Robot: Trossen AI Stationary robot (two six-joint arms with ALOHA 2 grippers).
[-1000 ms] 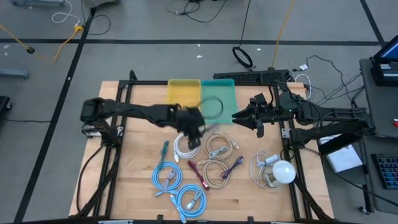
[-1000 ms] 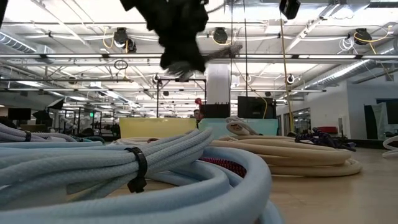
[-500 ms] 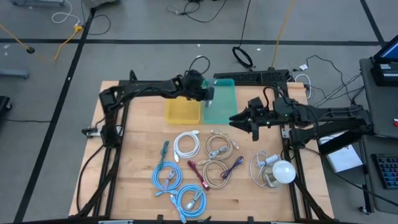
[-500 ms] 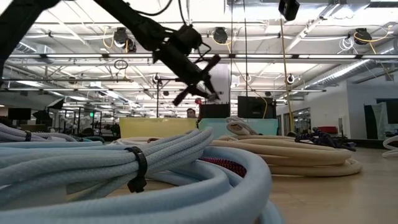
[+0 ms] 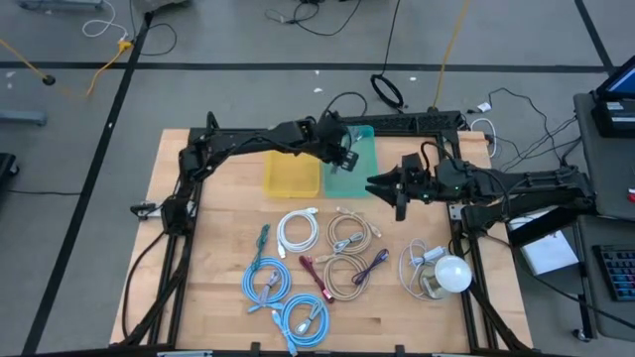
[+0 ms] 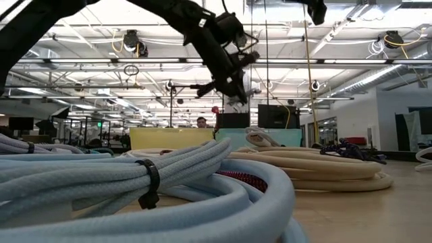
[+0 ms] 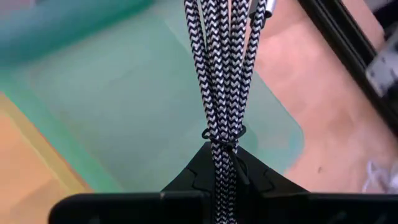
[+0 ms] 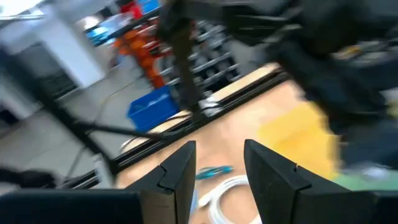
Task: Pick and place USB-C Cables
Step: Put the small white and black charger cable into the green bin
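So the left claw (image 5: pixel 340 151) is clenched on a black-and-white braided cable (image 7: pixel 219 68), pinching the bundle right at its tie, and it's up over the teal tray (image 5: pixel 355 171), with the yellow tray (image 5: pixel 290 177) just beside. The cable's long axis runs straight out from the fingers, over the tray floor, so I'd guess the drop is basically straight down. The right claw (image 5: pixel 383 187) hovers near the teal tray's edge, fingers apart, empty. The rest of the coils (image 5: pixel 298 315) sit on the surface (image 5: pixel 208 288).
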